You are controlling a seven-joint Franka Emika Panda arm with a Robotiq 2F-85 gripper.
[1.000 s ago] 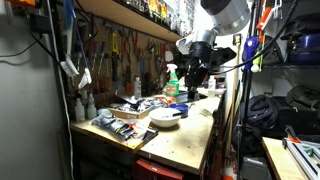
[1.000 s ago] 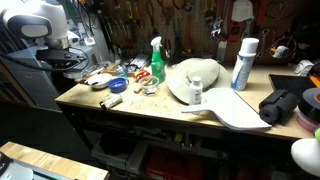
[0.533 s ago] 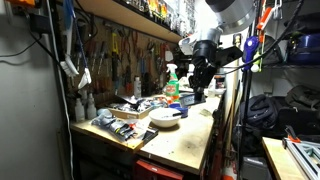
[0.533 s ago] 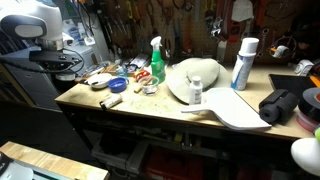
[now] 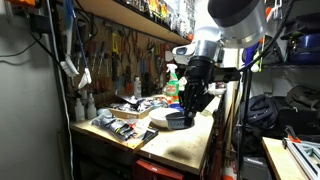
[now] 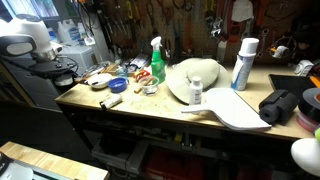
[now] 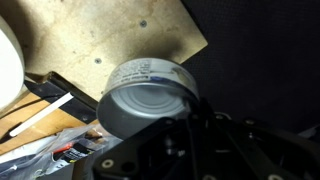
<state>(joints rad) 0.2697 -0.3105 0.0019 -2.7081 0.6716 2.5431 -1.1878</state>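
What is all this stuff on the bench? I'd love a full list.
tin can: one, silver with blue label, held in the hand, above the bench
spray bottle: one, green, upright towards the back
aerosol can: one, white with white cap, upright
dome-shaped thing: one, off-white, mid-bench
small bottle: one, white, in front of the dome
bag: one, black, bench end
workbench: one, wooden
arm: one, white
hand: one, black, holding the tin can
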